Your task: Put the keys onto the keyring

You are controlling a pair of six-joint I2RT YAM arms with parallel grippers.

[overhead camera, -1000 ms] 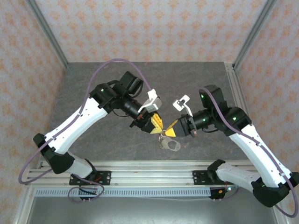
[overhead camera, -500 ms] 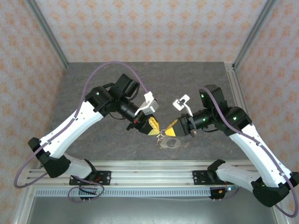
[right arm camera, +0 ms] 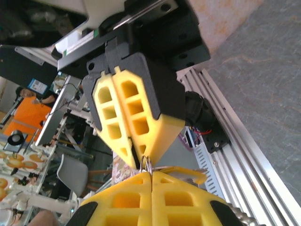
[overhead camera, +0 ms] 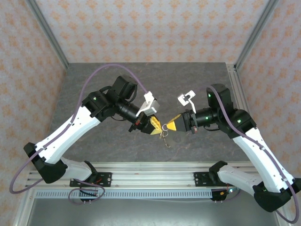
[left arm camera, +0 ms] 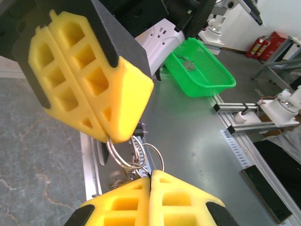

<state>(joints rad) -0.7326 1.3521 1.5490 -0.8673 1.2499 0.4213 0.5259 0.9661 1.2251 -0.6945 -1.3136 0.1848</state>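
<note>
Left tool [left arm camera: 150, 175] on keyring [left arm camera: 134, 157]; coils distinct wrist-side.

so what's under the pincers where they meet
Loops of the keyring hang below the left pincer and right pincer, both shut on it. The pinched stretch is covered; keys unclear.

The top external camera is looking down from above and behind the arm bases, standing well back and taking in the whole table [overhead camera: 94, 141]. The left wrist camera is sitting close behind the left gripper [left arm camera: 150, 179] and facing the right gripper [left arm camera: 113, 136]. The right wrist camera is looking back the opposite way, equally close. All three are sharing the keyring [left arm camera: 134, 157] between the fingertips.
</note>
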